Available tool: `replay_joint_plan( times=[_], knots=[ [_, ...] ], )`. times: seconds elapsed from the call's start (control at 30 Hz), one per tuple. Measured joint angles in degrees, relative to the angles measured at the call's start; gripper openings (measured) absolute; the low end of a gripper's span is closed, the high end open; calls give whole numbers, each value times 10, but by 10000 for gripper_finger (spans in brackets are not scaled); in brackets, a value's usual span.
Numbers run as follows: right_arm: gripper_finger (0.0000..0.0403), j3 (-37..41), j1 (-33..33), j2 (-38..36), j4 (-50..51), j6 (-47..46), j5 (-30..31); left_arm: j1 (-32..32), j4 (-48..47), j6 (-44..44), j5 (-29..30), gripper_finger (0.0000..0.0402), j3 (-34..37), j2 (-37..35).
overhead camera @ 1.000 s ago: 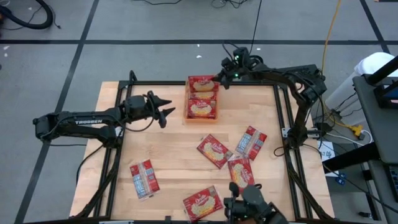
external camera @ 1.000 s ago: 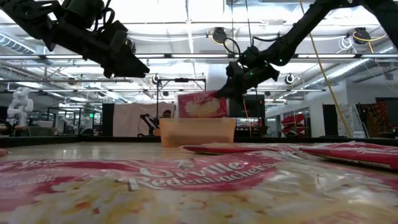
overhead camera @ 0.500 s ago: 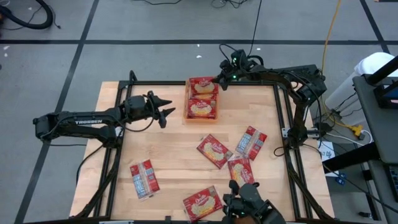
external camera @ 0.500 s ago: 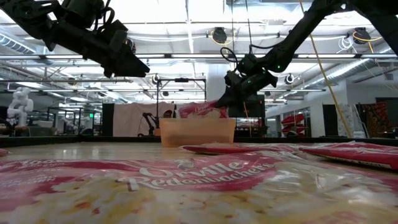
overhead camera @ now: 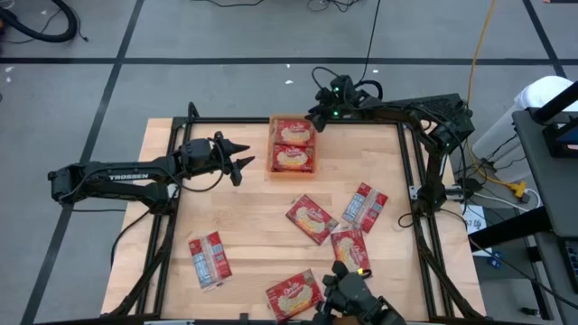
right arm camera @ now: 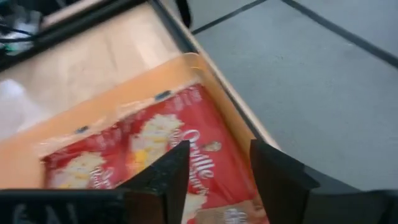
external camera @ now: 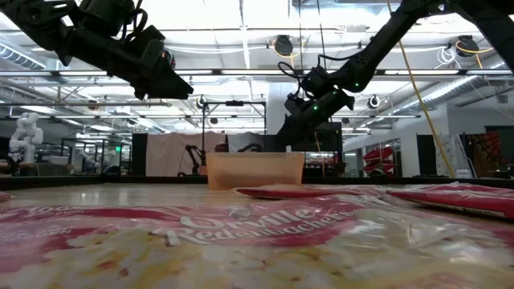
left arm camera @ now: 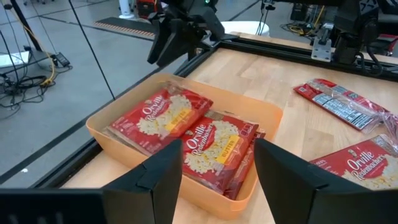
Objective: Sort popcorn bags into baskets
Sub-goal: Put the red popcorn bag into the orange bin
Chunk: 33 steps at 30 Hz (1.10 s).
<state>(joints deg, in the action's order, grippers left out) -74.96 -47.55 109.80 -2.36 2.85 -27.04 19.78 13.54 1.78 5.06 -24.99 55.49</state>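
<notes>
The orange basket stands at the table's far middle with at least three red popcorn bags in it, the far bag and the near bag on top and another partly under the near one. My right gripper hovers open at the basket's far right corner, and its fingers stand over the far bag in the right wrist view. My left gripper waits open to the left of the basket, pointing at it. Several more bags lie loose on the near half, among them one at the middle.
Loose bags lie at the right, near right, near left and near middle. A dark device sits at the near edge. A black frame runs round the table. Bare wood shows between the basket and the loose bags.
My right gripper has sunk toward the basket's far end with a popcorn bag held tilted above it, then let go. The bag has dropped from above the rim and now lies flat inside the basket. The gripper has tipped further downward.
</notes>
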Motion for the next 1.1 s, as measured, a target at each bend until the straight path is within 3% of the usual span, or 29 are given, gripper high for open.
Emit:
replay_joint_plan(
  times=[0.1,0.27,0.53,0.73,1.0,1.1],
  knots=[
    [175,0,6,0,0,11,14,0,0,0,0,190,0,0],
    [163,0,31,0,17,-17,-61,0,-9,1,0,184,0,0],
    [73,0,93,0,48,25,32,0,-12,1,0,194,0,0],
    [15,0,96,2,64,57,105,0,-18,5,0,202,0,0],
    [2,1,79,32,83,78,105,-13,-73,17,0,182,0,0],
    [2,0,84,39,67,84,132,-20,-94,28,0,175,0,0]
  ],
)
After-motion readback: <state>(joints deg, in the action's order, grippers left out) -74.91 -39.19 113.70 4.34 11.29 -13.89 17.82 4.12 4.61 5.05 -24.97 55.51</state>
